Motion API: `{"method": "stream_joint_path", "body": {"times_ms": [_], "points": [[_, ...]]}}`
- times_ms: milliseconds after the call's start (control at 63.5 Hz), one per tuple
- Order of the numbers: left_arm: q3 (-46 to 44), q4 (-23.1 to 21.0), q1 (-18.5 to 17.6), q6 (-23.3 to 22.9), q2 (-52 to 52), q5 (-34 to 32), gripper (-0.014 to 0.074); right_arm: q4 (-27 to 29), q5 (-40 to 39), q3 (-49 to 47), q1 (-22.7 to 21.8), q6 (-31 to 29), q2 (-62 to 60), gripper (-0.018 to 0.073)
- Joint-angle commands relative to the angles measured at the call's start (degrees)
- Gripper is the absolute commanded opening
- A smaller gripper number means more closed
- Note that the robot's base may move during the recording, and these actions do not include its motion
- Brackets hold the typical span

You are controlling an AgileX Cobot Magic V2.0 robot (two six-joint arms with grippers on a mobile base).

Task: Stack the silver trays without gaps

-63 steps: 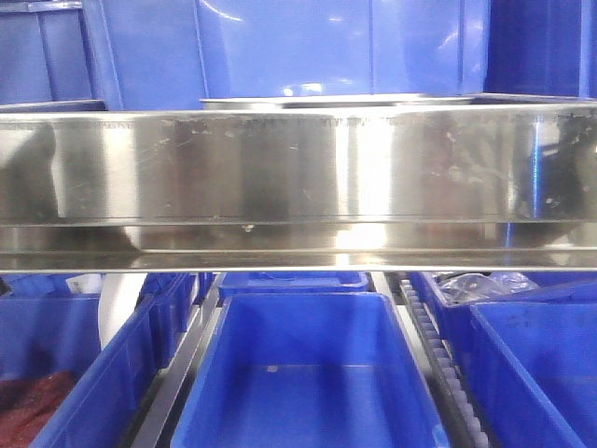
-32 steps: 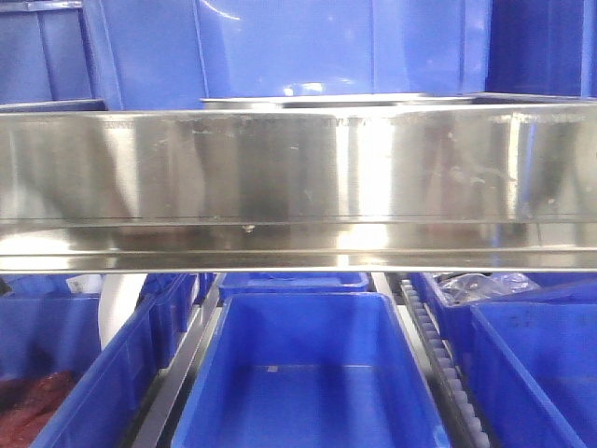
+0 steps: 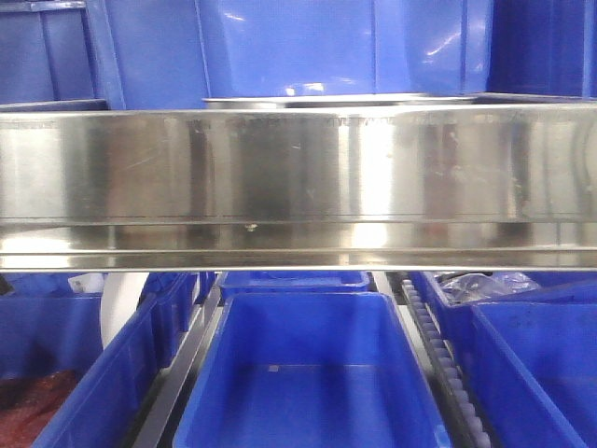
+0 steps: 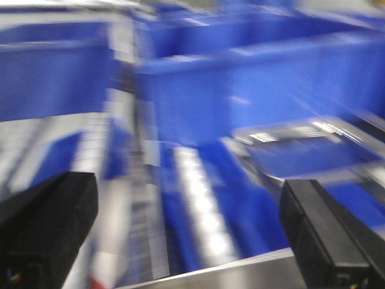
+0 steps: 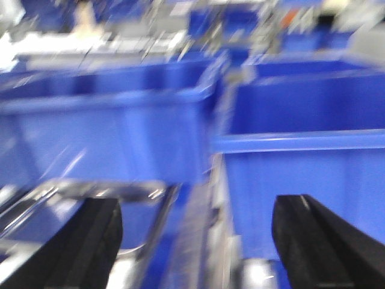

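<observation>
Blue bins [image 3: 308,373] all round; tray [image 4: 289,134] mid-right, blurry. My L jaws, R jaws wide open, empty.

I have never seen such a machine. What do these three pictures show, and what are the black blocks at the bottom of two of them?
It is a robot with two arms; each ends in a gripper with two black fingers. One picture looks forward from the robot: a long steel shelf band crosses it, the thin rim of a silver tray shows just above, blue bins stand below. The other two come from cameras on the wrists and are blurred. The black blocks are the fingers of the left gripper and the right gripper. Both are open and hold nothing.
</observation>
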Motion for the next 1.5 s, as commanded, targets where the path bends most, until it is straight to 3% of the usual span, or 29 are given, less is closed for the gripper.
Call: {"method": "stream_joint_path", "body": {"times_ms": [0,221,362,473,725,977,1481], "points": [[-6.0,-4.8,-4.86,4.45,6.47,-1.21,0.0525,1.08,1.04,-7.59,3.67,-0.91,6.5,0.0614],[-19.58,-4.82,-16.2,4.45,26.2,2.9,0.0525,1.08,15.26,-25.73,13.84,-0.91,24.77,0.0614],[-30.33,-3.43,-18.63,2.81,39.21,7.38,0.0525,1.01,24.69,-37.64,15.56,0.78,35.89,0.0614],[-39.97,-0.81,-18.63,-4.26,48.75,13.4,0.0525,-0.36,32.0,-45.08,15.41,3.54,43.43,0.0614],[-60.8,14.0,-18.63,-25.02,65.93,31.88,0.0525,-8.72,40.7,-55.5,15.41,12.24,54.43,0.0614],[-65.58,14.21,-17.72,-32.51,72.77,33.06,0.0525,-10.12,39.74,-56.06,15.26,15.17,60.83,0.0614],[-65.58,14.77,-17.27,-33.28,78.0,28.24,0.0525,-10.18,31.93,-56.64,14.09,15.17,69.2,0.0613]]}}
